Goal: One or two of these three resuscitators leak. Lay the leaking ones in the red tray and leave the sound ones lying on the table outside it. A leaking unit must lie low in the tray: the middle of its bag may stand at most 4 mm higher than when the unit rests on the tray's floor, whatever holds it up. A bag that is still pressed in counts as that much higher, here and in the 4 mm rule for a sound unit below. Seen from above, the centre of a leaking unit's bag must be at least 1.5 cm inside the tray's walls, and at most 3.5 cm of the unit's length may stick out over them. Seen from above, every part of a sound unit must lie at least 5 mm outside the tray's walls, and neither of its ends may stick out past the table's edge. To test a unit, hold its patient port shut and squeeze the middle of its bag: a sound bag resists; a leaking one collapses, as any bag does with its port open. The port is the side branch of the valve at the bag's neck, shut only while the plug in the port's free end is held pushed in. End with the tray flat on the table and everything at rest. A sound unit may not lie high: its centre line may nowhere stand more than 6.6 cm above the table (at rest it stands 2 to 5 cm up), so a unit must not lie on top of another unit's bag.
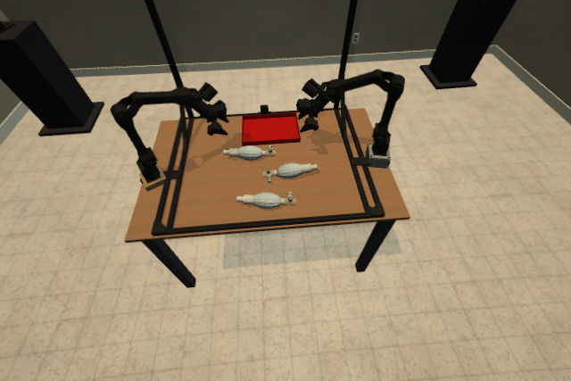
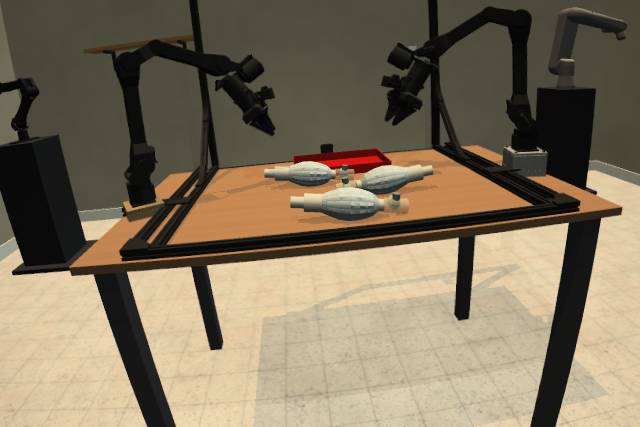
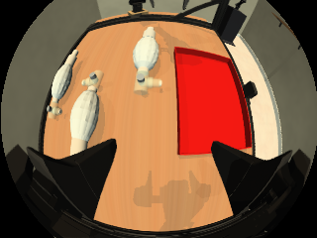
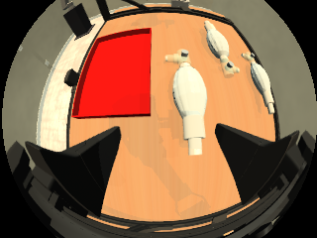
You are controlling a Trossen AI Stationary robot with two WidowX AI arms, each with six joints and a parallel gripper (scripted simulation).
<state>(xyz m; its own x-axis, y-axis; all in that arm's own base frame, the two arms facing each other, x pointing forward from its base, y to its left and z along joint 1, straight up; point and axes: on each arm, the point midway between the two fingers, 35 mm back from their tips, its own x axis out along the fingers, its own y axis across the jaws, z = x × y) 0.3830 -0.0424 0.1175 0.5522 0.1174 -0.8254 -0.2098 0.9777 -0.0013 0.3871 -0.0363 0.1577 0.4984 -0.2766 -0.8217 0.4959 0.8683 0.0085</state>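
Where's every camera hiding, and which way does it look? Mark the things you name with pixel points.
Top: high above the near side, looking down over the table [image 1: 221, 192] [image 2: 232, 215] [image 3: 124, 183] [image 4: 149, 188]; both arms show.
Exterior: lower, same side, looking across; both arms show.
Left wrist: on the left arm, facing down and across; left gripper [image 1: 302, 123] [image 2: 391, 122] [image 3: 164, 143] fingers show.
Right wrist: opposite; right gripper [image 1: 227, 127] [image 2: 273, 133] [image 4: 168, 128] fingers show.
Both wrist views share three resuscitators and the red tray [image 1: 270, 142] [image 2: 361, 153] [image 3: 213, 104] [image 4: 116, 79].

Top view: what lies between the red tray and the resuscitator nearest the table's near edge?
The rear resuscitator and the middle resuscitator, both on the table; the top view shows this.
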